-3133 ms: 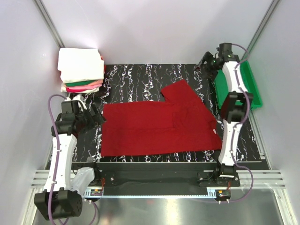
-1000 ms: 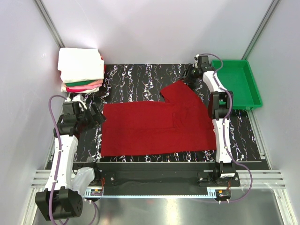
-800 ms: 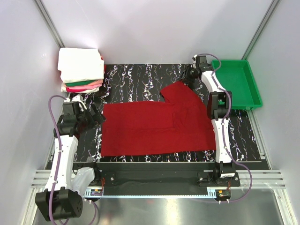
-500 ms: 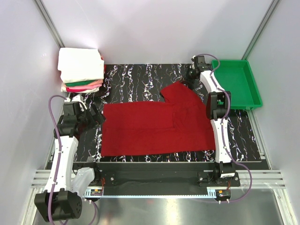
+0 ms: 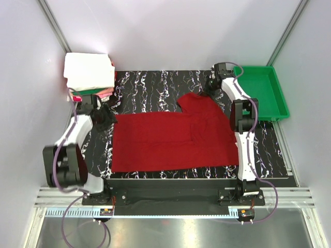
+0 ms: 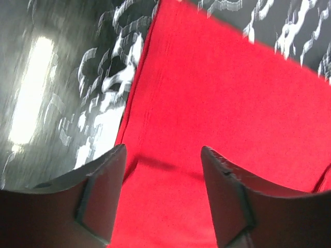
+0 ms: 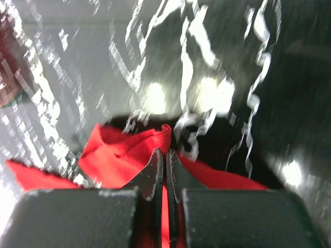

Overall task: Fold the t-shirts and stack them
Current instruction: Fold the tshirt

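A deep red t-shirt (image 5: 170, 137) lies spread flat on the black marbled mat (image 5: 150, 85), one sleeve pointing to the far right. My right gripper (image 5: 206, 91) is at that sleeve's tip. In the right wrist view its jaws (image 7: 165, 155) are shut, with a bunched fold of red cloth (image 7: 124, 152) pinched between them. My left gripper (image 5: 108, 118) is at the shirt's far left corner. In the left wrist view it (image 6: 163, 191) stands open just above the red cloth (image 6: 207, 103), straddling the shirt's left edge. A stack of folded t-shirts (image 5: 89, 75), white on top, sits at the far left.
A green plastic tray (image 5: 269, 103) stands on the far right corner of the mat, just behind the right arm. White walls enclose the back and sides. The folded stack sits close behind the left gripper.
The left arm swung from the shirt's left side up to its far left corner, and its jaws narrowed. The right gripper closed on the sleeve tip.
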Action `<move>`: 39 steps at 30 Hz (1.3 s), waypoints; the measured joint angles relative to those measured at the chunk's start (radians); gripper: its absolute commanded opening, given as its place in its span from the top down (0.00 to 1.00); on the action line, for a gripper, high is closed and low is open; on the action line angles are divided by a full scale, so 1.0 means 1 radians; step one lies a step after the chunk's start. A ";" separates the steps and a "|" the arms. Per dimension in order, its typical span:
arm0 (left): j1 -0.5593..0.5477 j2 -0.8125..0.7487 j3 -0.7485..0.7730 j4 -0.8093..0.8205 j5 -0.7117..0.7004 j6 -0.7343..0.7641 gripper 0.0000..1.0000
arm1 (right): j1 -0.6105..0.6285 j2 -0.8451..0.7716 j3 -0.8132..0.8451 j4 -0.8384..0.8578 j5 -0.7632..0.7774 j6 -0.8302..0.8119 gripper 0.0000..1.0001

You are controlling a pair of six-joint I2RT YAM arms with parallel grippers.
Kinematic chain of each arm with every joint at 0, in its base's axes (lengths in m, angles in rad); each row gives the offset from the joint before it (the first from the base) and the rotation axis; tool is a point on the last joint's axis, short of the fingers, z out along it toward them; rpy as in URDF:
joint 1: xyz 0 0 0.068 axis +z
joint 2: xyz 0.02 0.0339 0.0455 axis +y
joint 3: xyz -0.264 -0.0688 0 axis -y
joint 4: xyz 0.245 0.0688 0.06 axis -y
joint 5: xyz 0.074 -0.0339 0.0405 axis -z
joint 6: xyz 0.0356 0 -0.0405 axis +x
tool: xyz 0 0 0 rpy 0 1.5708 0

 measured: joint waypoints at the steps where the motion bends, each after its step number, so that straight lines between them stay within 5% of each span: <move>1: 0.000 0.044 0.027 0.008 -0.001 -0.005 0.42 | 0.001 -0.029 -0.035 0.004 -0.010 0.005 1.00; 10: -0.009 0.375 0.260 0.077 -0.051 -0.040 0.46 | 0.005 -0.274 -0.254 0.067 -0.065 0.060 1.00; 29: -0.022 0.547 0.360 0.093 -0.101 -0.035 0.57 | 0.005 -0.365 -0.357 0.117 -0.093 0.075 1.00; 35: -0.023 0.554 0.360 0.109 -0.100 -0.034 0.76 | 0.005 -0.365 -0.394 0.120 -0.093 0.075 1.00; 37: -0.024 0.555 0.360 0.117 -0.097 -0.032 0.93 | 0.005 -0.365 -0.402 0.120 -0.093 0.074 1.00; 39: -0.027 0.559 0.360 0.124 -0.093 -0.027 1.00 | 0.005 -0.365 -0.409 0.121 -0.093 0.074 1.00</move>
